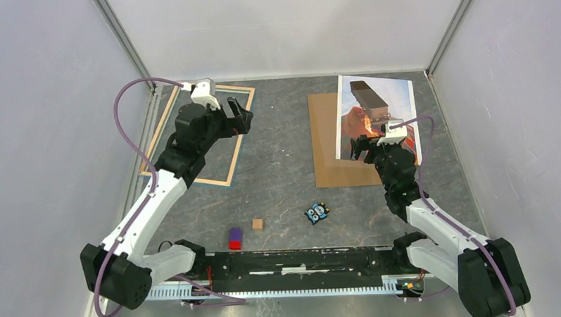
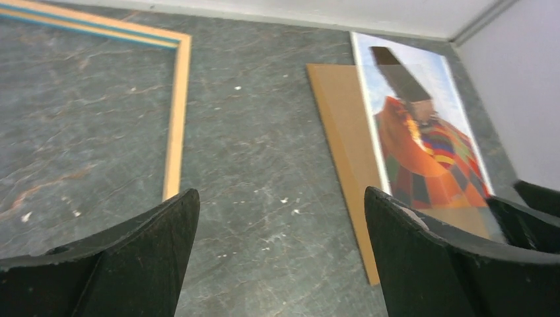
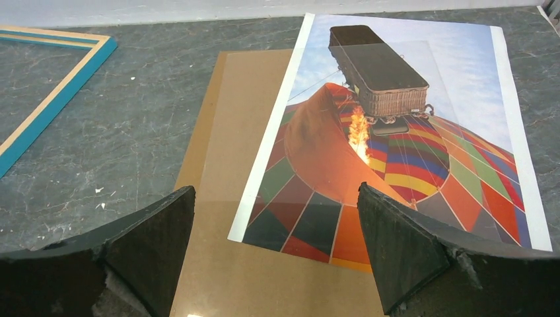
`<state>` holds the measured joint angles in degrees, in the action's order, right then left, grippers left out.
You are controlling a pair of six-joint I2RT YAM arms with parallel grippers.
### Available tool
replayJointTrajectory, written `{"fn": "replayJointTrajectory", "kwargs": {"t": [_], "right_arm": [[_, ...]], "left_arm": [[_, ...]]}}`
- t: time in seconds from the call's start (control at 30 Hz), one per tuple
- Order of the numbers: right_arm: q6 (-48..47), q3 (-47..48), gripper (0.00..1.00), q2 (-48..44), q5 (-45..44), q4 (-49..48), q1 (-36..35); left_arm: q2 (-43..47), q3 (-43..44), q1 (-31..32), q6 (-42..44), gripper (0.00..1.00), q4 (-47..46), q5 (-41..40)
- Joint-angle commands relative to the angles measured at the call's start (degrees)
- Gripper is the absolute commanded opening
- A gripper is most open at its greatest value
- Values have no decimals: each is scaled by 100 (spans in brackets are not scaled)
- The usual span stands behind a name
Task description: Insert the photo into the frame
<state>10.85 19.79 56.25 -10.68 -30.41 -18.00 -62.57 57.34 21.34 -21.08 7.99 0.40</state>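
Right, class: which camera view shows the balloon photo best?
The right wrist view: the photo lies close and almost whole, basket, flame and panels sharp. The top view shows it small, its near end under the right arm. The left wrist view shows it slanted and blurred at the far side.

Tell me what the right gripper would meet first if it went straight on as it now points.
Probably the photo, near its closest edge, where it lies on the backing board. Depth is unclear; the open right gripper might touch bare board first.

Open tabletop (image 1: 281, 144) lane between frame (image 1: 233, 164), backing board (image 1: 324, 129).
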Motion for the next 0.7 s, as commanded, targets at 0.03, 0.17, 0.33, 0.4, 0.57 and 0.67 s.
{"fn": "replayJointTrajectory", "kwargs": {"t": [0.03, 0.17, 0.33, 0.4, 0.57, 0.67], "right_arm": [[12, 71, 98, 32, -17, -158, -15], [-79, 130, 98, 122, 13, -6, -18], [-157, 176, 98, 160, 37, 92, -13], [-185, 175, 98, 151, 44, 106, -19], [-249, 141, 98, 84, 34, 105, -20], [-267, 134, 98, 39, 5, 121, -19]], "left_arm": [[-752, 600, -32, -266, 100, 855, -1640], [-1515, 1049, -285, -837, 100, 1616, -2217], [-2497, 1462, -978, -1694, 100, 2258, -1325], [-2835, 1473, -1300, -1900, 100, 2227, -617], [-3355, 1583, -1446, -1840, 100, 2091, -198], [-3737, 1730, -1483, -1712, 100, 2110, 43]]}}
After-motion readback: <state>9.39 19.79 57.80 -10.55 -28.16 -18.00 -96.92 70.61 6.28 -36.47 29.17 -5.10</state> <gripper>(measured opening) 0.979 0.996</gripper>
